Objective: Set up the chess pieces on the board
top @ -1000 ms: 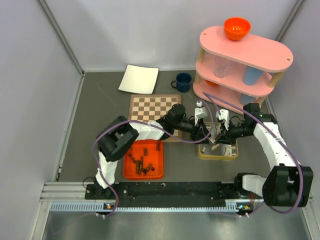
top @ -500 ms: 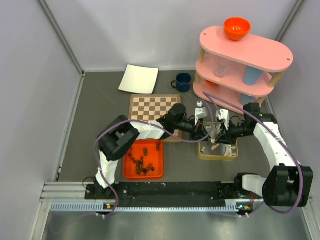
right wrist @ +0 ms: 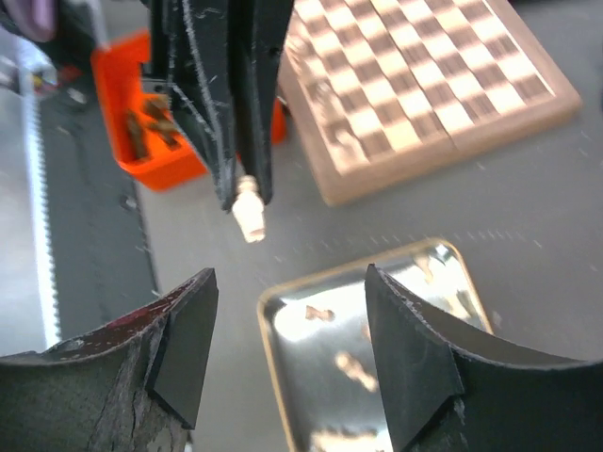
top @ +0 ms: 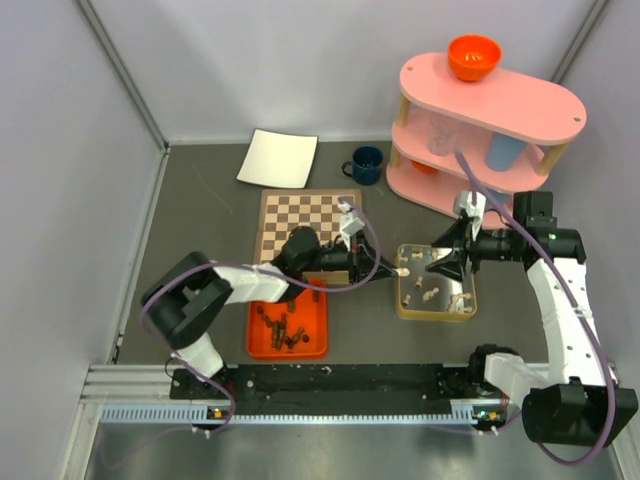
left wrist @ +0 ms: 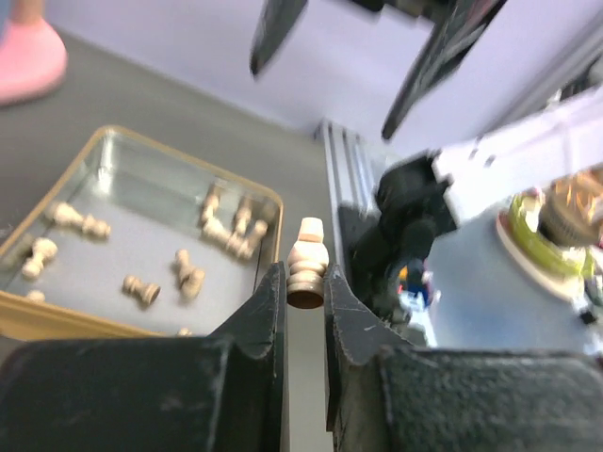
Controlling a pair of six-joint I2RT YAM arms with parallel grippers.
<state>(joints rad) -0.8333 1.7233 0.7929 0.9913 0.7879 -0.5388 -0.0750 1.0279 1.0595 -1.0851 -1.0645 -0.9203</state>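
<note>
Your left gripper (left wrist: 303,287) is pinched shut on one pale chess piece (left wrist: 307,268) (base end between the fingers), held at the tin's (top: 401,300) 9 o'clock rim, 4 o'clock from the board (top: 290,215). Your right gripper (right wrist: 287,282) gapes wide above the tin.

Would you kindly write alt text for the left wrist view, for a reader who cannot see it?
The left gripper pinches a pale beige chess piece by its base end, just off the corner of a gold-rimmed metal tray where more pale pieces lie toppled. The right gripper hangs open at the top, blurred.
</note>
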